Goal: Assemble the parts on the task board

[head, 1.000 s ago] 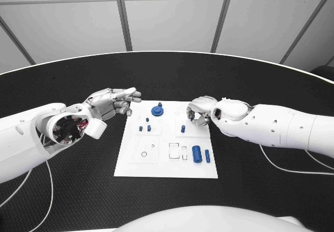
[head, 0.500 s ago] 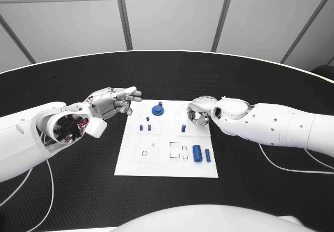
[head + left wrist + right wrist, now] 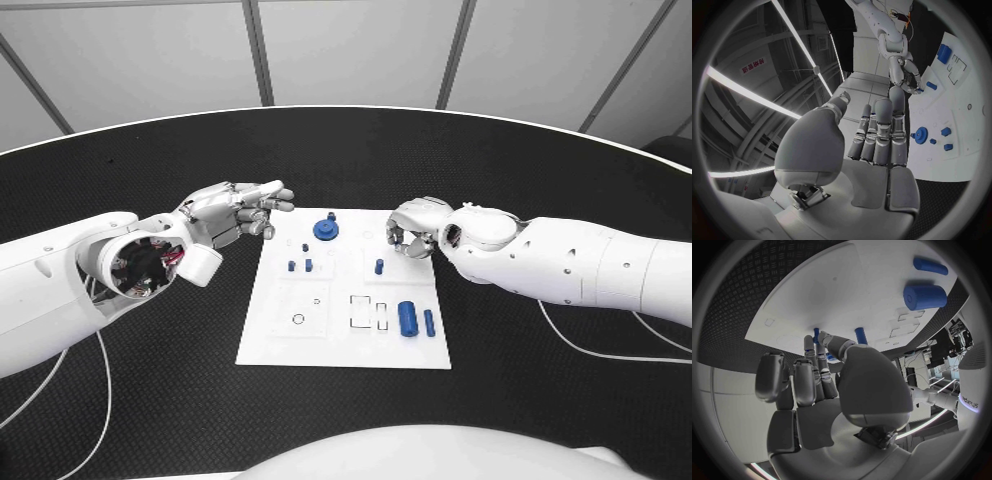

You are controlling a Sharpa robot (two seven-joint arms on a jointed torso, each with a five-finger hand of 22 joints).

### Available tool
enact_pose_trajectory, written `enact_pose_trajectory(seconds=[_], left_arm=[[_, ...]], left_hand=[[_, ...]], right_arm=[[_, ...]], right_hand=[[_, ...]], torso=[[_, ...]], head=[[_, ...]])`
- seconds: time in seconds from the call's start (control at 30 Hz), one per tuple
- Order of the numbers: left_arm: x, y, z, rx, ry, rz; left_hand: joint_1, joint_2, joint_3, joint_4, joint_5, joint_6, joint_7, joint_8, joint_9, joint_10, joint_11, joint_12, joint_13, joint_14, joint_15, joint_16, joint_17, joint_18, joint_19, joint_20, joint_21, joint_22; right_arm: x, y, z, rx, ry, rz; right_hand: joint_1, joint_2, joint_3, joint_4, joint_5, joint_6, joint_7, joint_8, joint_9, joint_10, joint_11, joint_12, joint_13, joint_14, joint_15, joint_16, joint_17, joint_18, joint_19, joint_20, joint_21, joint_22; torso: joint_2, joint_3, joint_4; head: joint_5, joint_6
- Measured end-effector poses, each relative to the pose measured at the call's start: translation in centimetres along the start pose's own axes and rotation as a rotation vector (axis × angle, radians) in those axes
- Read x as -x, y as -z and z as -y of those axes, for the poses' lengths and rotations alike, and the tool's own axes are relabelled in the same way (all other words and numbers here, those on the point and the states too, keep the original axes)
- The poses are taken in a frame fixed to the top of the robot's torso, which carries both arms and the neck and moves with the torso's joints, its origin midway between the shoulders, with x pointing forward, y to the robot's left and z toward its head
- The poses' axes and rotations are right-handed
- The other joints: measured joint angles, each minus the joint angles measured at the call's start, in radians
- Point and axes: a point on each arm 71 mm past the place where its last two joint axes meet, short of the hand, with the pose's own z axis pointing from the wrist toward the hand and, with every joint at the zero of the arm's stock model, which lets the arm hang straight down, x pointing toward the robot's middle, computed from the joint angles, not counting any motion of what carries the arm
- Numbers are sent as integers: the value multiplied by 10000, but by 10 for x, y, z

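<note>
While the right hand (image 3: 414,232) hovers with fingers closed on a small blue piece at the task board's (image 3: 346,345) far right edge, a short blue peg (image 3: 379,266) stands upright just inward of it, nearer than to the spread, empty left hand (image 3: 238,211). Smooth matte plastic cylinders on a rigid white plate; textured black bench (image 3: 144,400).

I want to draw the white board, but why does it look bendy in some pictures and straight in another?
In the head view the task board has straight edges, seen from above. In the left wrist view the fisheye lens curves it along the circle's rim beside the left hand. In the right wrist view its edge bows too.
</note>
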Motion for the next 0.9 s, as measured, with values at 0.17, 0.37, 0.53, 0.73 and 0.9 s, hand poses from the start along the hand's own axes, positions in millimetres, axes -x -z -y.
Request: enact_pose_trajectory(seconds=[0.17, 0.37, 0.53, 0.73, 0.9], left_arm=[[1, 0, 0, 4, -2, 13], [2, 0, 0, 15, -5, 44], [4, 0, 0, 23, -8, 80], [5, -1, 0, 25, -13, 106], [5, -3, 0, 28, -14, 65]], left_hand=[[0, 0, 0, 0, 0, 0, 0, 0, 0, 0, 0, 0, 0, 0, 0, 0, 0, 0, 0, 0, 0, 1], [0, 0, 0, 0, 0, -37, 36, 0, -1, 0, 0, 0, -1, 0, 0, 0, -11, 0, 0, 0, -40, -1], [0, 0, 0, 0, 0, -37, 37, 0, -1, 0, 0, 0, -1, 0, 0, 0, -11, 0, 0, 0, -40, -8], [0, 0, 0, 0, 0, -37, 37, 0, -1, 0, 0, 0, -1, 0, 0, 0, -10, -1, 0, 0, -40, -7], [0, 0, -29, 29, 0, -37, 37, 0, -1, 0, 0, 0, -1, 1, 0, 0, -10, -1, 0, 0, -40, -7]], right_arm=[[2, 4, 2, -47, -33, 200], [3, 12, 4, -113, -169, 314], [7, 24, 2, -73, -422, 466], [20, 36, -17, 448, -744, 883], [38, 40, -44, 1190, -959, 1323]], right_hand=[[0, 0, -1, 1, -1, 9, 9, 0, -2, 1, 0, 0, -1, 0, 0, 0, -1, 0, 0, 0, 0, 0], [0, -1, -1, 1, -4, 9, 9, 0, 9, 33, 33, 0, -1, 0, 0, 0, -1, 0, 0, 0, 0, 0], [0, -1, 2, -2, -9, 25, -8, -1, 18, 33, 33, 0, -3, 0, 0, 0, -2, 0, -1, 1, 0, 0], [0, -2, 27, -28, 13, 42, -25, -7, 30, 74, -8, -8, -14, -36, -35, 0, -2, 0, -1, 1, 0, 0], [0, -2, 54, -55, 19, 42, -25, -9, 40, 76, -10, -9, -15, -37, -35, 0, -3, 0, -1, 1, 46, 0]], torso=[[0, -6, 0], [0, -6, -8], [-2, -9, -19], [-16, -6, -25], [-43, -8, -21]], head=[[-3, 23], [-9, 41], [-12, 54], [37, 101], [95, 142]])
